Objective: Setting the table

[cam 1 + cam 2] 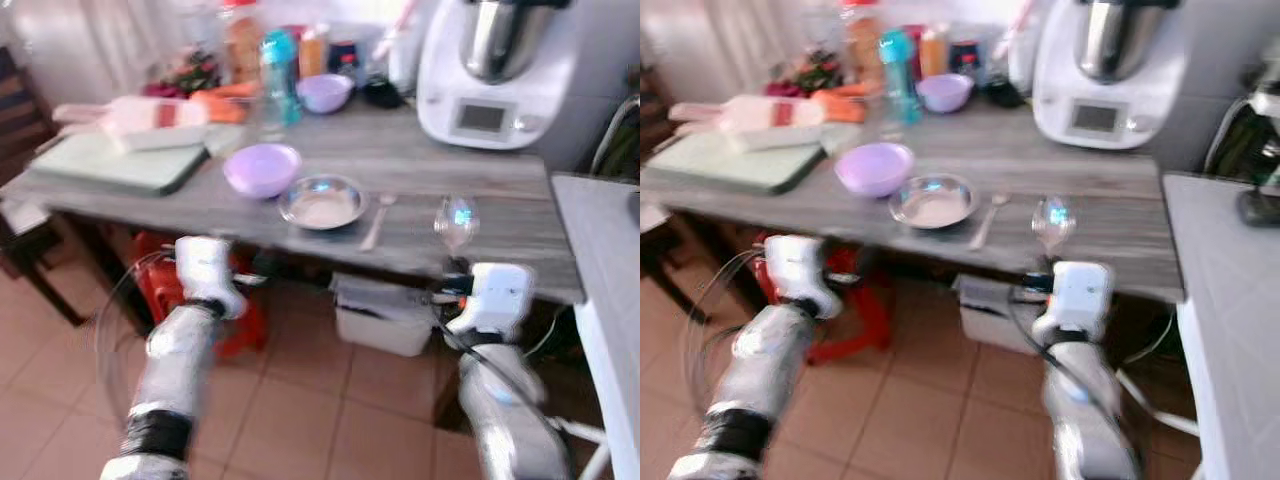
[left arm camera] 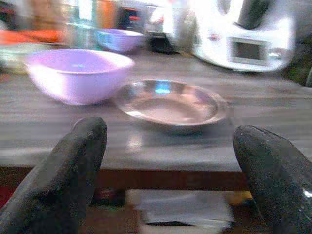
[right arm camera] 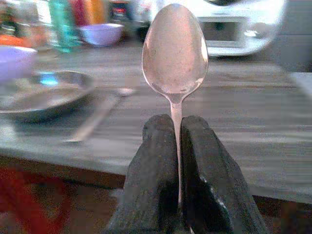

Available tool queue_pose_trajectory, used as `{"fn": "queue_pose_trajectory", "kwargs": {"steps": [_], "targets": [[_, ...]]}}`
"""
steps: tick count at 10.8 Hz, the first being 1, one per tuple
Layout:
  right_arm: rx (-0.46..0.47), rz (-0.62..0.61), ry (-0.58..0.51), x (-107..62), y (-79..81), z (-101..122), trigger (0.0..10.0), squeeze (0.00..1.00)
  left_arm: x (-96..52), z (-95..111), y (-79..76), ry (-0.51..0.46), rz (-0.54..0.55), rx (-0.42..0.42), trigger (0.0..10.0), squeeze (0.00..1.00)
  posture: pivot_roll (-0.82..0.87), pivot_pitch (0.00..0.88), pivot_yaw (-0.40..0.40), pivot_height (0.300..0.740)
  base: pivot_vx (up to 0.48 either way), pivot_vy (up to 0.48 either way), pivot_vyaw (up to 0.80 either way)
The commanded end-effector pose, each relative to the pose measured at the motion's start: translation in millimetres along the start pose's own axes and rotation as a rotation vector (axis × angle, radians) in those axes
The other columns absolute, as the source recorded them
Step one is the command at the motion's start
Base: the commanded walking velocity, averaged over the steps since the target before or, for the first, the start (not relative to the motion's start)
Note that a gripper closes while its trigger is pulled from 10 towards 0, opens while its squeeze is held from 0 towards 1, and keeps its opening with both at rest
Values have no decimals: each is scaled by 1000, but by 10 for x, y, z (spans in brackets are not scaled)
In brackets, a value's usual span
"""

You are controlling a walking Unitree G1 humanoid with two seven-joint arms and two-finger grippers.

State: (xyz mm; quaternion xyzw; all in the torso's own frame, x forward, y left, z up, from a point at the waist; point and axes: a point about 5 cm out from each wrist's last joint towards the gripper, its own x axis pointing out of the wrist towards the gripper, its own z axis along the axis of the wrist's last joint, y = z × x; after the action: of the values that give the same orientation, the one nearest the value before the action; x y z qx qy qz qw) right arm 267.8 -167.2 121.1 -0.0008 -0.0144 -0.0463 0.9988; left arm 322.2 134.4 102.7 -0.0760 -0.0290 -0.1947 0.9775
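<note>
The right gripper is clamping a spoon by its handle, bowl upright at centre frame, ready for laying beside the steel plate. The left gripper is hanging spread and empty at lower frame. Two spoons, counting the second spoon lying on the table; two lilac bowls.

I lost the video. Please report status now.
Right gripper shut on spoon, before the table edge. Left gripper open, empty. Second spoon beside metal bowl.
</note>
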Motion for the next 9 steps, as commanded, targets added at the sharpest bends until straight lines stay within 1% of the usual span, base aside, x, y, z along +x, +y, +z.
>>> {"fn": "queue_pose_trajectory", "kwargs": {"steps": [1, 3, 9], "targets": [[11, 14, -23, 0, 63, 46, 10000, 0, -40, 46, 120, -5, 21, 19, 10000, 0, -35, 8, 29, 740, 0, 0, -419], [8, 11, -21, -9, 57, 39, 10000, 0, -41, 42, 122, -1, 21, 19, 10000, 0, -35, 8, 29, 740, 0, 326, -553], [9, 10, -25, -8, 57, 38, 10000, 0, -34, 43, 111, 0, 10, 25, 10000, 0, -37, 8, 31, 740, 0, 477, -526]]}}
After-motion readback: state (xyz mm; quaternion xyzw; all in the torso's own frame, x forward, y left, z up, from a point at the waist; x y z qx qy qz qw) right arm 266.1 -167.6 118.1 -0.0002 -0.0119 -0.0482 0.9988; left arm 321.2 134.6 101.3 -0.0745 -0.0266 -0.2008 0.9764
